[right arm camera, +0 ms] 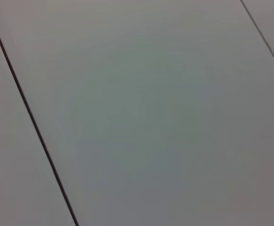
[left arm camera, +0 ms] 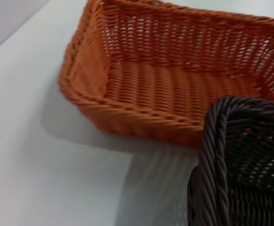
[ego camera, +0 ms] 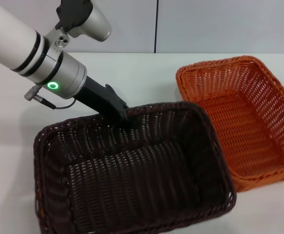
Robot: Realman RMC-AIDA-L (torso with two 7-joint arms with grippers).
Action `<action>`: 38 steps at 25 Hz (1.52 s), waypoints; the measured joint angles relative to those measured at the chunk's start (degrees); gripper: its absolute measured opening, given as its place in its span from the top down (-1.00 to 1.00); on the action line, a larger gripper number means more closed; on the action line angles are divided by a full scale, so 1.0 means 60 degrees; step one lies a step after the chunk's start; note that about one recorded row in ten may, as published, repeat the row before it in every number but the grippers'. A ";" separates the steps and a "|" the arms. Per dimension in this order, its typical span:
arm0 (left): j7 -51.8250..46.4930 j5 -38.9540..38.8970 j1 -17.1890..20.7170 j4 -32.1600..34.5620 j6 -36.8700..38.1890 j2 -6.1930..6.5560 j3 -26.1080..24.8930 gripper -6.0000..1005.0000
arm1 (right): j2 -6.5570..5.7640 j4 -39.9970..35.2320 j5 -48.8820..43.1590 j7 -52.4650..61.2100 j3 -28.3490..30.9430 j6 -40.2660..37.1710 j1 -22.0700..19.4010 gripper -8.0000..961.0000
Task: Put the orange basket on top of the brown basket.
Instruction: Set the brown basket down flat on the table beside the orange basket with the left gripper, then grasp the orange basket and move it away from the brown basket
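The brown basket (ego camera: pixel 211 146) fills the front left of the head view, and its right side overlaps the near left corner of the orange basket (ego camera: pixel 249 112). My left gripper (ego camera: pixel 125 117) is shut on the brown basket's far braided rim and seems to hold it raised off the table. The orange basket stands empty on the white table at the right. The left wrist view shows the orange basket (left arm camera: pixel 174 89) from its long side, with a corner of the brown basket's rim (left arm camera: pixel 214 155) in front of it. My right gripper is out of view.
The white table (ego camera: pixel 132 73) runs behind and to the left of both baskets, with a grey panelled wall beyond it. The right wrist view shows only a plain grey panelled surface (right arm camera: pixel 137 113) with dark seams.
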 joint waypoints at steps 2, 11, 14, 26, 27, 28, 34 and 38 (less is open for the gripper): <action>-0.0167 -0.0024 0.0088 -0.0013 0.0225 -0.0014 0.0131 0.61 | 0.0002 0.0019 -0.0054 0.0077 -0.0019 0.0001 -0.0015 -0.21; -0.0005 -0.1343 0.0862 -0.0454 0.0322 -0.0011 0.0113 0.25 | -0.0069 -0.0617 -0.1411 0.2427 -0.1696 -0.0003 -0.0376 -0.20; 0.0292 -0.2282 0.1341 -0.0846 0.0408 -0.0006 0.0102 -0.01 | -0.0152 -0.1405 -0.2800 0.4048 -0.2570 -0.0031 -0.0621 -0.20; 0.2282 -0.5916 0.2865 -0.1151 0.1461 0.0008 0.0067 -0.49 | -0.1536 -0.5308 -1.3001 1.2407 -0.5955 -0.4277 -0.0186 -0.20; 0.2307 -0.5999 0.2882 -0.1140 0.1497 0.0007 0.0068 -0.52 | -0.1512 -0.5629 -1.3650 1.2712 -0.5966 -0.4704 -0.0104 -0.20; 0.2312 -0.6058 0.2887 -0.1131 0.1518 0.0006 0.0068 -0.60 | -0.1470 -0.5938 -1.4383 1.3043 -0.5973 -0.5127 0.0029 -0.20; 0.2308 -0.6149 0.2863 -0.1120 0.1532 0.0002 0.0090 -0.68 | -0.0909 -0.6954 -1.7843 1.3866 -0.6015 -0.6810 0.0716 -0.20; 0.2262 -0.6162 0.2817 -0.1110 0.1552 -0.0002 0.0087 -0.68 | -0.0358 -0.7692 -1.9087 1.3899 -0.6260 -0.7501 0.0848 -0.20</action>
